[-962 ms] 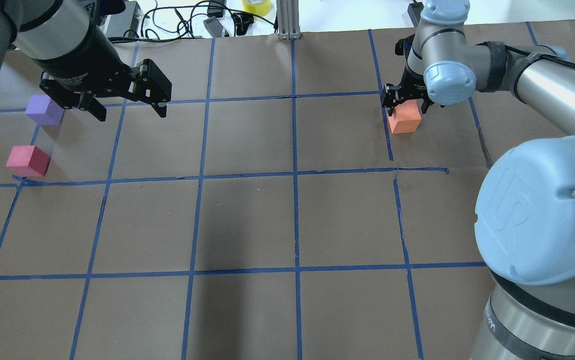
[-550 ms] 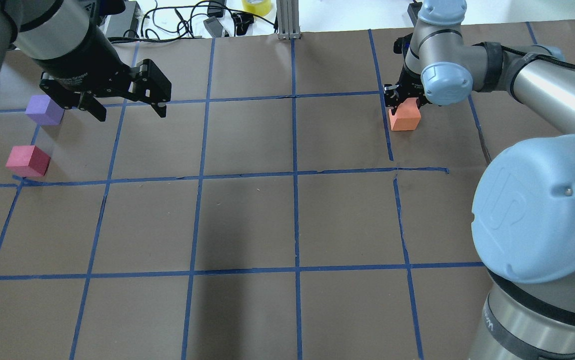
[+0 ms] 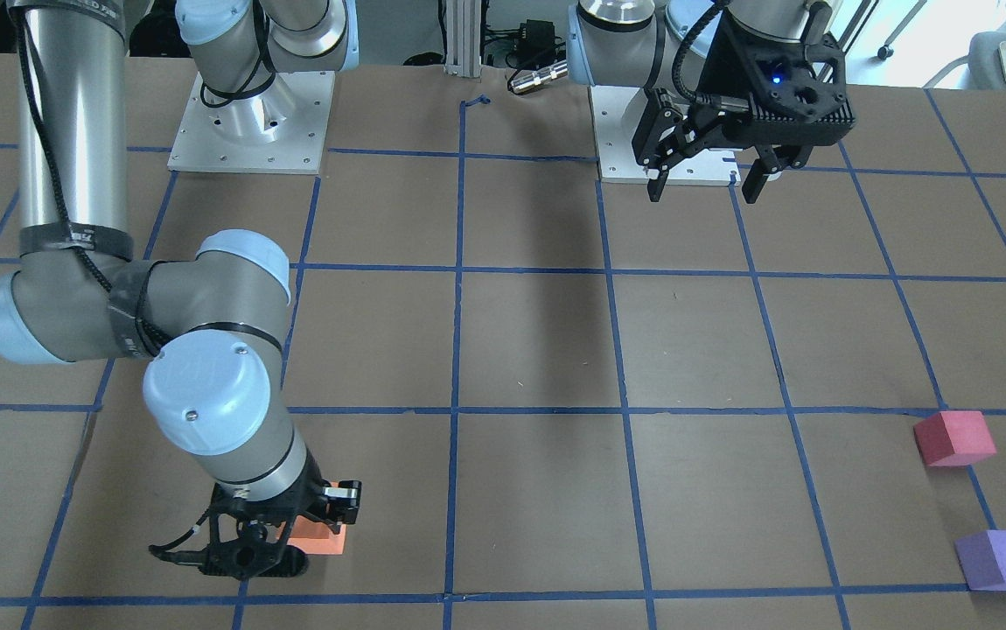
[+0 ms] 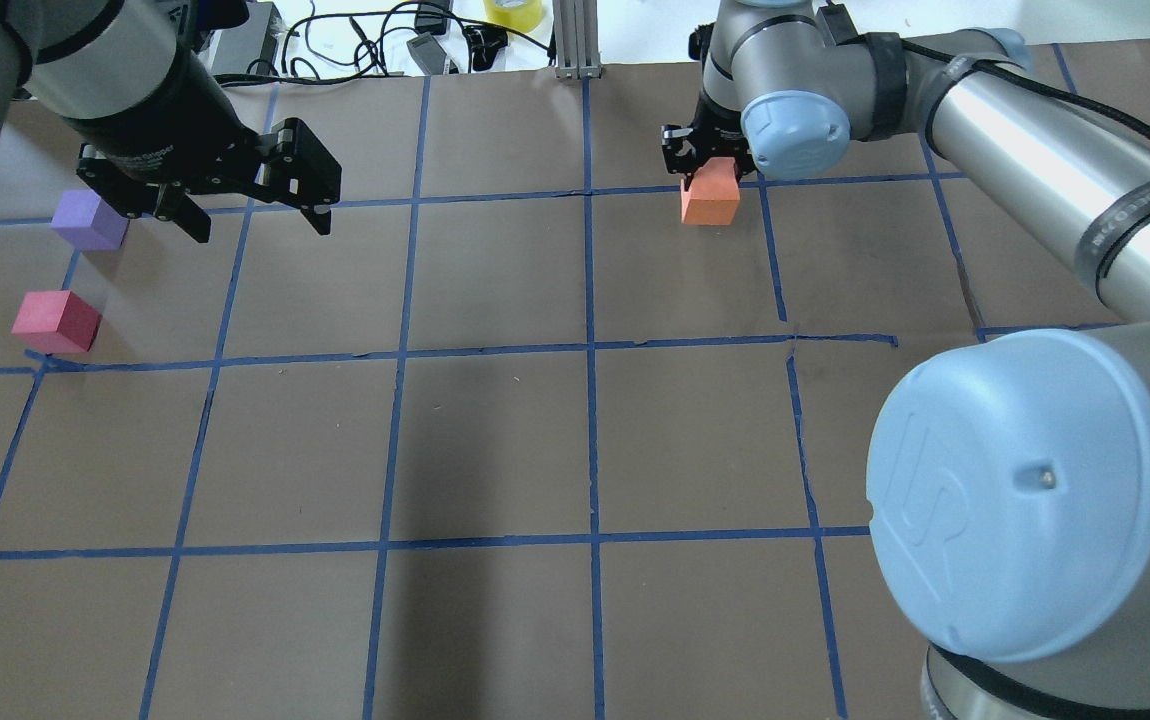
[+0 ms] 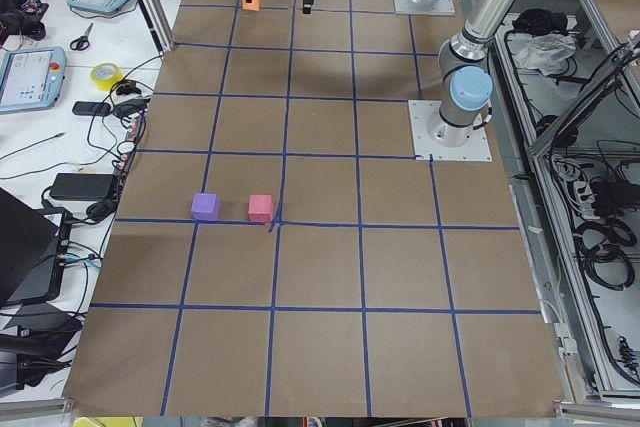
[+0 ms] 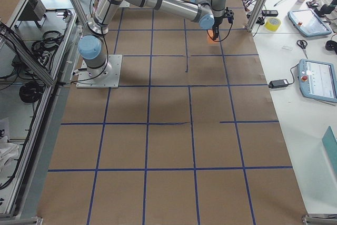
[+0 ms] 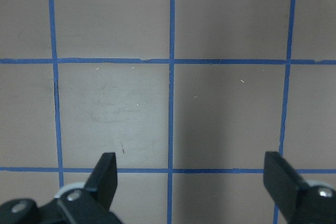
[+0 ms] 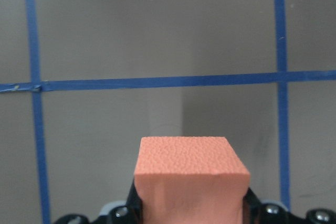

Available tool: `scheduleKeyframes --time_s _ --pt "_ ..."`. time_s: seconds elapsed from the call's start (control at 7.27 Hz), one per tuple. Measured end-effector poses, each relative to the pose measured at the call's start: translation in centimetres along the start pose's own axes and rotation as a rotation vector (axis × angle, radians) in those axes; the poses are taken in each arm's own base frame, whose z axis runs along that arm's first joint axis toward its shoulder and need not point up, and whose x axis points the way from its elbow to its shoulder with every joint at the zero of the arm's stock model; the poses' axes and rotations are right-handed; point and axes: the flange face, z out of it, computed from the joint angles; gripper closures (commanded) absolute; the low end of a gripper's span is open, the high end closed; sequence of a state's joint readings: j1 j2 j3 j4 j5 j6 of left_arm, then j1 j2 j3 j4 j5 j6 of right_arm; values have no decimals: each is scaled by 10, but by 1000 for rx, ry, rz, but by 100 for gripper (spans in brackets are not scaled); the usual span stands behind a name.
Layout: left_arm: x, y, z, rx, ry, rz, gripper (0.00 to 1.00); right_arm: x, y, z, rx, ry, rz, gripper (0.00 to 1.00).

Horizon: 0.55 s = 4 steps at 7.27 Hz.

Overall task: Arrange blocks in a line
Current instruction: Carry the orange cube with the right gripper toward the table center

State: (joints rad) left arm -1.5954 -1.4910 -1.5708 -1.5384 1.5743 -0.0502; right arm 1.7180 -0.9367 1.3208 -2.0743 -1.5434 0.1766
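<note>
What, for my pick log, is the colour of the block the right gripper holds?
The block is orange, clearest in the right wrist view.

Landmark: purple block (image 4: 89, 220).
- Red block (image 4: 56, 321) near it on robot's side, narrow gap between.
- Left gripper (image 4: 263, 230), fingers spread wide, hangs high over table (image 4: 495, 440), clear of purple block.
- Bare paper stretches from purple block to orange block (image 4: 710, 203).
- Orange block clamped in right gripper (image 4: 708, 185).
- Right arm (image 4: 1025, 140) spans space beyond.

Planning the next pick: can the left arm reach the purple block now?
Probably yes: the left arm hangs raised, jaws open and empty, and the purple block sits uncovered on that arm's side.
</note>
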Motion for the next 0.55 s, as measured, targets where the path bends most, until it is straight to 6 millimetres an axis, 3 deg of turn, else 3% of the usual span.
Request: scheduleKeyframes --time_s 0.28,0.55 --pt "0 1 -1 2 -1 1 0 -78 31 13 -36 4 -17 83" --pt "0 1 -1 2 -1 1 0 -119 50 27 -54 13 -12 82"
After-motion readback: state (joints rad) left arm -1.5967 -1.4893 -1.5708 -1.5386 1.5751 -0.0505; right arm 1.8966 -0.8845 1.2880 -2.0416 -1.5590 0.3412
